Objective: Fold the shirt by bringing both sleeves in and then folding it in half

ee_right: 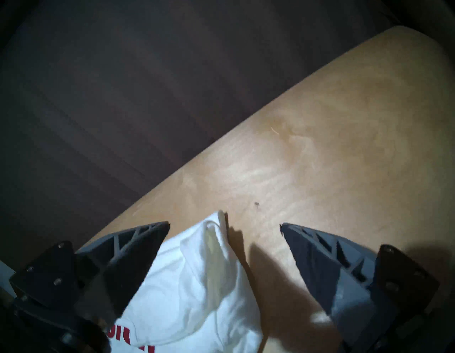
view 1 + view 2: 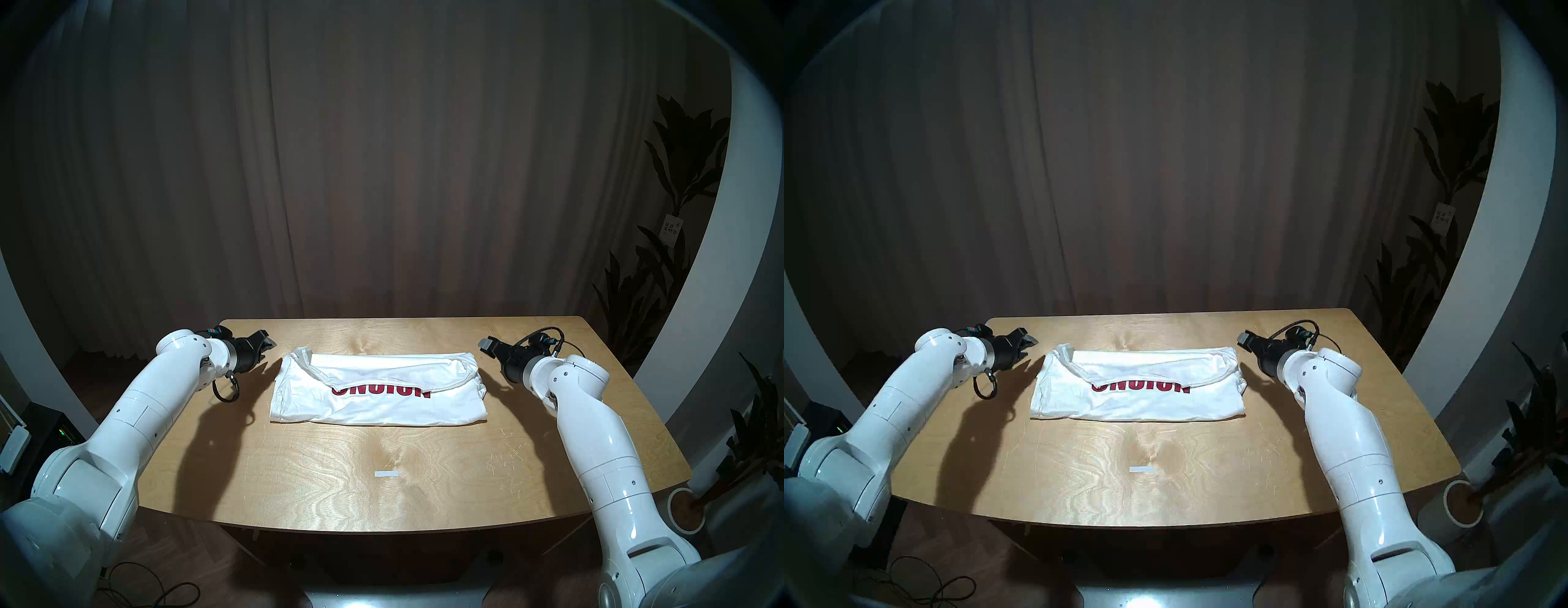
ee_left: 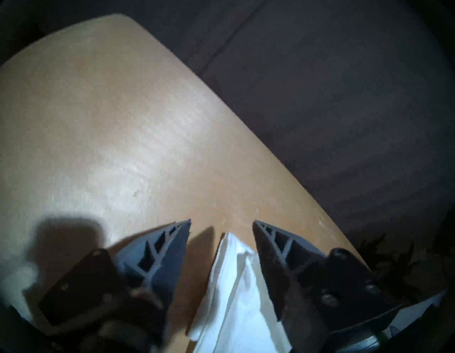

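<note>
The white shirt (image 2: pixel 377 388) lies folded into a wide flat rectangle on the far half of the wooden table (image 2: pixel 382 475), with dark red lettering (image 2: pixel 380 390) partly showing under a folded-over layer. It also shows in the other head view (image 2: pixel 1138 384). The sleeves are tucked in and I cannot pick them out. My left gripper (image 2: pixel 266 342) is open and empty, just off the shirt's far left corner (image 3: pixel 231 266). My right gripper (image 2: pixel 488 344) is open and empty, just off the far right corner (image 1: pixel 197 283). Neither touches the cloth.
A small white strip of tape (image 2: pixel 386 474) lies on the table's near middle. A dark curtain (image 2: pixel 382 170) hangs behind the table. Potted plants (image 2: pixel 662 276) stand at the right, beyond the table's edge. Cables lie on the floor at the lower left.
</note>
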`<state>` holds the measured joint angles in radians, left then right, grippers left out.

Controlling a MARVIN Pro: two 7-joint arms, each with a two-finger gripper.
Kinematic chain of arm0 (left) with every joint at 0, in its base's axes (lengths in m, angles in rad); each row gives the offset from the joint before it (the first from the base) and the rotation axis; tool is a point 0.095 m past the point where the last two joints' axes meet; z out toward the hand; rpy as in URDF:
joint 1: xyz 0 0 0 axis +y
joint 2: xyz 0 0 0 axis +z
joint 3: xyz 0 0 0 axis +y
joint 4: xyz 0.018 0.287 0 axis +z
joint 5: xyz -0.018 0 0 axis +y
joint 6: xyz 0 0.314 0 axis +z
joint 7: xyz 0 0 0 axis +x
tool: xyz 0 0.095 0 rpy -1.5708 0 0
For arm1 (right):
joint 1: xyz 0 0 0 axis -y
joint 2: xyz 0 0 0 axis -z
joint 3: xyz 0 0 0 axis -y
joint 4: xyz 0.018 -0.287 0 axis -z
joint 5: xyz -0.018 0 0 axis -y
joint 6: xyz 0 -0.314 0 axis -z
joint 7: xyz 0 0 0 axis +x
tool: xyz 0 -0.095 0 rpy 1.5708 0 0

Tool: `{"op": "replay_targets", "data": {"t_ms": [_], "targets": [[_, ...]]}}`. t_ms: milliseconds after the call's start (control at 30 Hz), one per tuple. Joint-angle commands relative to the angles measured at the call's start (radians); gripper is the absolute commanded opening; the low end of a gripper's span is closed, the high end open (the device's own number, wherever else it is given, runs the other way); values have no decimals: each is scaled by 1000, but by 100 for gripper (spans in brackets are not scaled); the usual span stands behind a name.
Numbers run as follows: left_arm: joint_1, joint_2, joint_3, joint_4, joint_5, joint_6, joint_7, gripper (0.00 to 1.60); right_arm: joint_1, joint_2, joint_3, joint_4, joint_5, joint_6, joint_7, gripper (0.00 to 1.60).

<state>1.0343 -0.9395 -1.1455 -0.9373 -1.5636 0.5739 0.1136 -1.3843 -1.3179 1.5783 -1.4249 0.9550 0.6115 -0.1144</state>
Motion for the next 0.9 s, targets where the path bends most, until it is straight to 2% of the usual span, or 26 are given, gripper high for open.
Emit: {"op": "replay_targets", "data": {"t_ms": [0, 133, 233, 333, 367, 400, 533, 867], "targets": [[78, 40, -17, -66, -28, 13, -49, 150, -69, 33, 34, -53, 15, -1, 35, 160], [94, 47, -36, -109, -49, 9, -77, 144, -86, 50, 61, -60, 23, 0, 46, 160], [116, 55, -46, -153, -63, 11, -100, 151, -102, 58, 79, -67, 30, 2, 56, 160], [141, 62, -51, -180, -72, 12, -113, 129, -111, 61, 87, -74, 36, 2, 65, 160], [150, 64, -53, -189, -76, 13, -118, 127, -115, 62, 90, -76, 37, 2, 68, 160], [161, 66, -55, -198, -80, 13, -123, 129, -118, 63, 93, -78, 40, 2, 71, 160], [201, 69, -57, -223, -94, 16, -141, 159, -128, 61, 105, -80, 52, 0, 81, 160], [294, 90, -76, -284, -115, -14, -180, 160, -154, 60, 115, -79, 72, 3, 102, 160]]}}
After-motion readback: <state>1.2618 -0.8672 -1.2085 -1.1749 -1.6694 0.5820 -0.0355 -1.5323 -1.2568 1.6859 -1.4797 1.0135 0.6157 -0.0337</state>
